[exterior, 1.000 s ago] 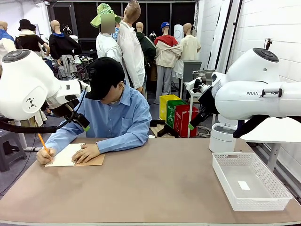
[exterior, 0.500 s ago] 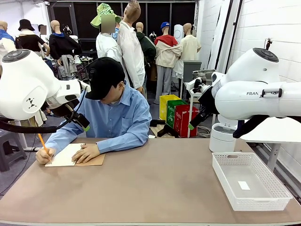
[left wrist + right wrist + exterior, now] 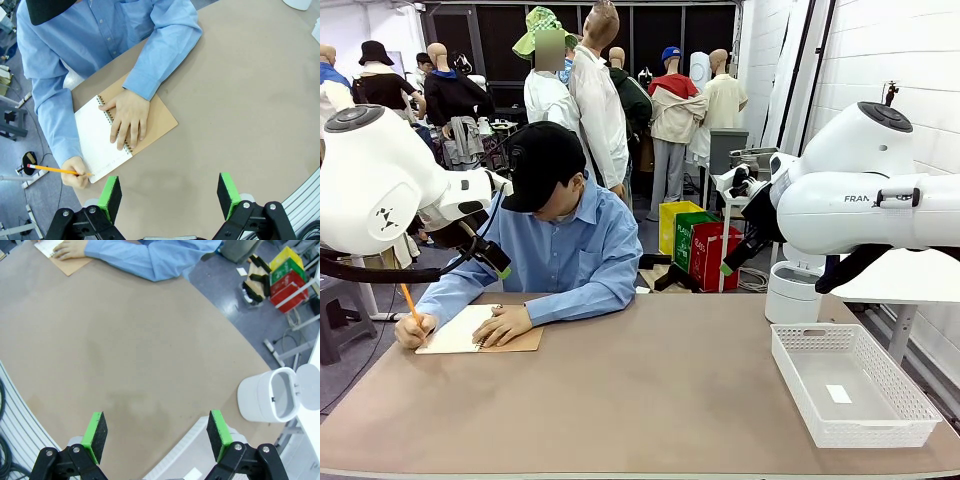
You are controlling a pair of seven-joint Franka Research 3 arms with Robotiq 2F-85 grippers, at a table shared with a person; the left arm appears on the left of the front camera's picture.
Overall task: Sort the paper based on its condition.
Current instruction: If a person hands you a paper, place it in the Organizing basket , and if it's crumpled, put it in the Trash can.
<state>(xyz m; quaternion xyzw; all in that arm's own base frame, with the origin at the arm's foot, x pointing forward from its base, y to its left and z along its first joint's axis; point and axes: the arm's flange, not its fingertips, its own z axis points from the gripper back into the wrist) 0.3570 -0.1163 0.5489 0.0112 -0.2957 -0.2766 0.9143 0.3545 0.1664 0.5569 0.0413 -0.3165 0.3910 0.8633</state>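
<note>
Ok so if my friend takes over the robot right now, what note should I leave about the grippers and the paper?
Left gripper: open, holding nothing, above the table near the person.
Right gripper: open, holding nothing, above the table.
Paper: one hand lies flat on the spiral notebook; the other hand writes on its white page with a pencil.
Basket on the robot's right holds a tiny white scrap; a white bin stands behind it.
Done: nothing sorted yet.
Left: get a sheet, judge its condition, place it accordingly.
</note>
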